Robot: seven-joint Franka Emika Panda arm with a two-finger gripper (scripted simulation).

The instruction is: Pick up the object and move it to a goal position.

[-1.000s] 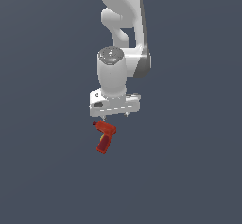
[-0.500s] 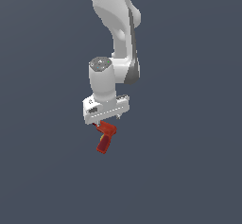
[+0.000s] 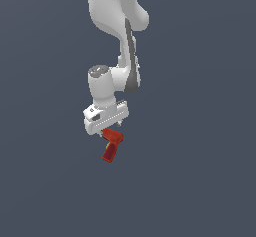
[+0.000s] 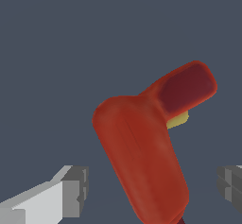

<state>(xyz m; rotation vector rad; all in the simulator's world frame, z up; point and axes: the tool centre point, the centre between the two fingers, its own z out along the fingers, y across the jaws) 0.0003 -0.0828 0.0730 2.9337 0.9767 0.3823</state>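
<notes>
Your red L-shaped drill toy (image 4: 142, 157), yellow trigger spot at its bend, sits between the gripper (image 4: 153, 190) fingers, which stand spread apart.

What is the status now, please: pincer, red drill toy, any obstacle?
Pincer open, fingers either side of toy, not touching. Red drill toy directly below, ungrasped. No obstacle visible.

Drill toy (image 4: 142, 157): smooth red plastic look, soft satin sheen, darker matt handle, yellow trigger spot (image 4: 178, 120). Gripper (image 3: 106, 132): smooth white plastic-like shell, matt grey ridged fingertips (image 4: 78, 190). Arm (image 3: 117, 36): glossy white casing.
</notes>
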